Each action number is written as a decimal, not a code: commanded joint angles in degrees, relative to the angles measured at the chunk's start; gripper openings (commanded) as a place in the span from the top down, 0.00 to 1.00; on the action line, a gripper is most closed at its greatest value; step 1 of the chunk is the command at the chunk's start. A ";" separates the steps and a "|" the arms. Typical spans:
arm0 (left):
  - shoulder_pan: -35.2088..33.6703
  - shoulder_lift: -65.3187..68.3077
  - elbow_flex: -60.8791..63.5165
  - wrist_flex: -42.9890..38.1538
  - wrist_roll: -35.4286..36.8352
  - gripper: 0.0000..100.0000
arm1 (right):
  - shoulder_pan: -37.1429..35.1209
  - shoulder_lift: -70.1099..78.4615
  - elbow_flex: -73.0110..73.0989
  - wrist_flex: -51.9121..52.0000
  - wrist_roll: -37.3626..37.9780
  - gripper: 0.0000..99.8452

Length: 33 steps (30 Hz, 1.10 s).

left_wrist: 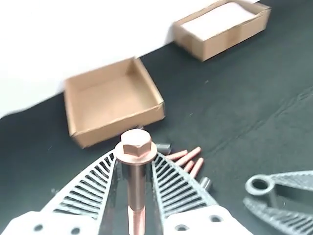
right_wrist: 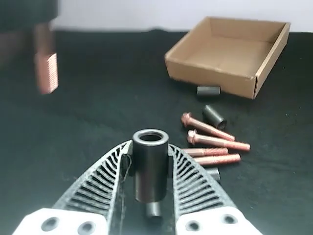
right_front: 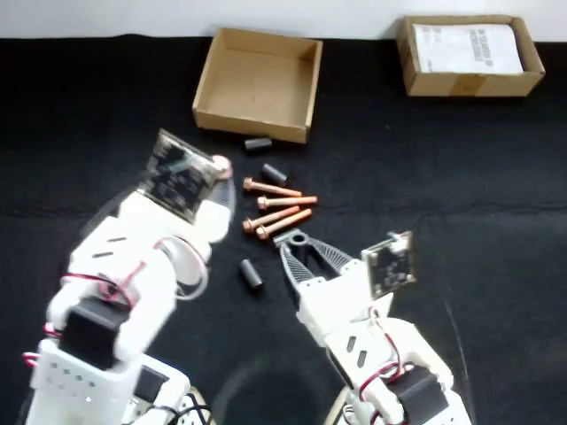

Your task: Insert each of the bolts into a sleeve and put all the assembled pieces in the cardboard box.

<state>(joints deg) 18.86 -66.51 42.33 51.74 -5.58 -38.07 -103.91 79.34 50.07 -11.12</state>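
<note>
The step in hand is mating the first pair. The left gripper is clenched on a bolt, head at its fingertips and shank hanging down below them. The right gripper grasps a sleeve with its open bore facing up. In the high view the left gripper hangs beyond and to one side of the right gripper, well apart from it.

I judge that the next move calls for bringing the bolt's threaded end in line with the bore, with both axes matched, before pushing; a small tilt could catch the threads on the sleeve's rim. The bolt is held near its head, so its tip is free below. No assembled piece is in the box yet, so the task looks barely begun.

Just beyond the right gripper lie four loose bolts, side by side, between it and the box. Past them are two sleeves, one close under the box's front wall. A third sleeve lies beside the right gripper, toward the left arm.

The table is covered in black cloth. At its far side stands a second box holding a white sheet, and a pale wall runs behind.
</note>
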 commanded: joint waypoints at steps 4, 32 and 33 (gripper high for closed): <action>11.38 -2.68 10.33 -14.59 0.18 0.99 | -0.66 -0.48 3.56 -1.10 6.33 0.99; 11.65 14.11 -1.19 -31.21 19.43 0.99 | 8.66 -0.48 5.32 -8.13 5.80 0.99; 11.65 14.11 -1.27 -30.24 19.43 0.99 | 8.66 -0.48 6.20 -8.66 5.80 0.99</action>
<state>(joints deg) 31.43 -52.09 44.53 21.23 13.41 -30.15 -103.91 84.70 43.12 -5.67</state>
